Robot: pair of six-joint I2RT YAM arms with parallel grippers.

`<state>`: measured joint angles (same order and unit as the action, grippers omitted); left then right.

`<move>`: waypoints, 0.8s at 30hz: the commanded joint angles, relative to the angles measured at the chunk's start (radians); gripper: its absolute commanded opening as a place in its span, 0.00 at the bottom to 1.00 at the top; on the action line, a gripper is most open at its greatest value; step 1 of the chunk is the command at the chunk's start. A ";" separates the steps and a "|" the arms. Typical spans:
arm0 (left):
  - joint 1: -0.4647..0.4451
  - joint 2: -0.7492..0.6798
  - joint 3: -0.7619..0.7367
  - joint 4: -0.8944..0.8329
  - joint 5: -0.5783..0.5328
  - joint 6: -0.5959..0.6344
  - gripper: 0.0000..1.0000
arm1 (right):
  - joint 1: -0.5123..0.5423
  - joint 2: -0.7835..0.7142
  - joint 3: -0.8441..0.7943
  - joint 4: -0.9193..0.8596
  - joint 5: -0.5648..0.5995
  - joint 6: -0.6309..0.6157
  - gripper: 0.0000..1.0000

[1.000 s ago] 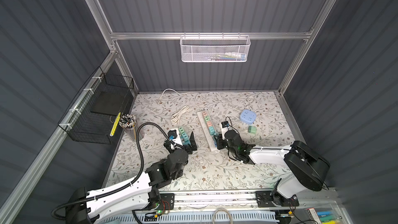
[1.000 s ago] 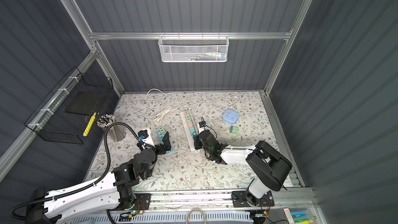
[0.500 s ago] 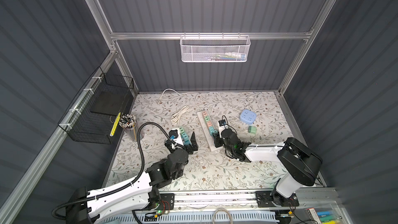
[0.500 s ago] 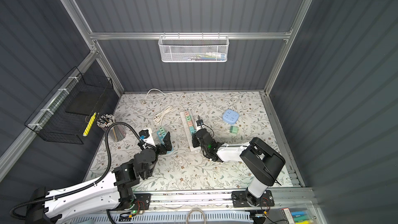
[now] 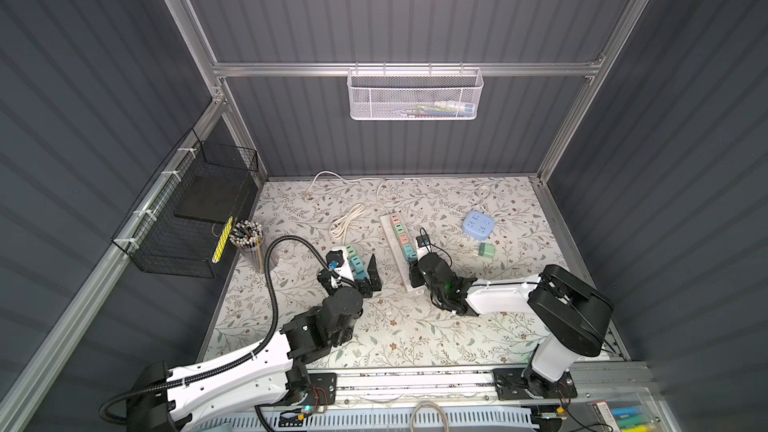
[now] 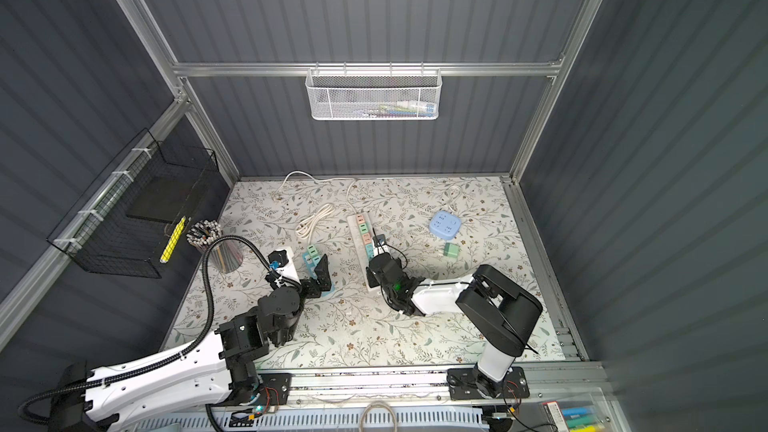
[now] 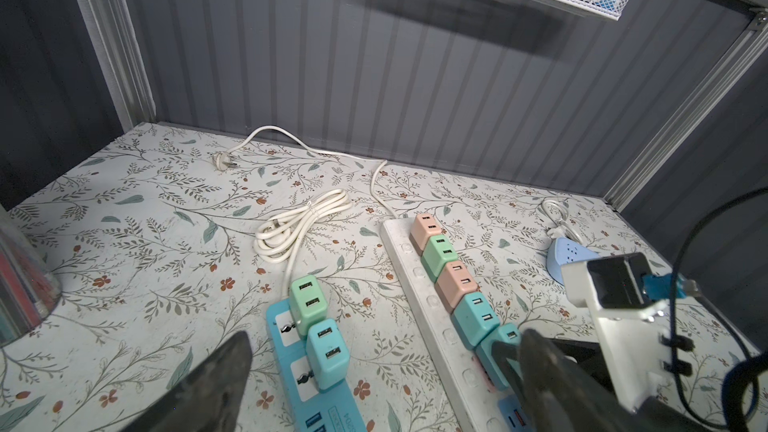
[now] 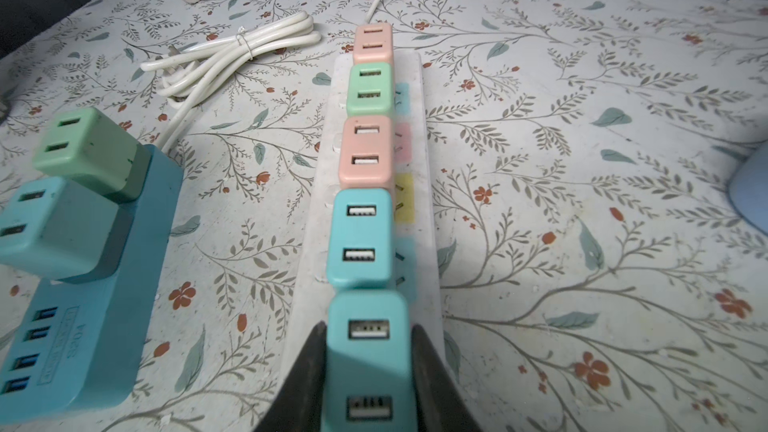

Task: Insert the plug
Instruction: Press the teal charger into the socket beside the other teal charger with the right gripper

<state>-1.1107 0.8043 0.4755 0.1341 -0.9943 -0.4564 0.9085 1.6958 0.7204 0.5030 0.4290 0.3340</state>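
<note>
Right now the right gripper (image 8: 368,330) is pinching the plug (image 8: 368,367), a teal USB charger, with one black finger pressing on each of its sides. The plug is sitting at the near end of the white strip (image 8: 316,201), last in a row behind four other chargers: pink, green, pink, teal. It is lining up with that row and standing upright, just beside the teal charger (image 8: 360,234). Whether its prongs are fully in cannot be told. In both top views the right arm is reaching in low across the table (image 5: 415,338) toward that end of the strip.

Meanwhile the left gripper (image 7: 382,351) is hovering with its jaws spread wide, holding nothing, over the near part of the blue strip (image 8: 137,243). A green charger (image 7: 307,301) and a teal one (image 7: 328,351) are standing in that strip. Farther right, a loose green charger (image 5: 486,250) is lying near a blue cube socket (image 5: 478,224), and a coiled white cord (image 5: 347,222) is lying behind the blue strip.
</note>
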 commanded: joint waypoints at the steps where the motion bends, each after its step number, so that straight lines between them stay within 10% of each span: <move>1: 0.008 -0.013 0.006 -0.013 -0.007 0.009 1.00 | 0.024 0.045 0.010 -0.087 0.073 -0.030 0.23; 24: 0.008 -0.007 0.022 -0.080 -0.030 -0.064 1.00 | 0.006 0.160 0.021 -0.025 -0.034 -0.113 0.26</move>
<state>-1.1107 0.7876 0.4755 0.0666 -1.0000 -0.5026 0.9394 1.7676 0.7219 0.5781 0.5011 0.2558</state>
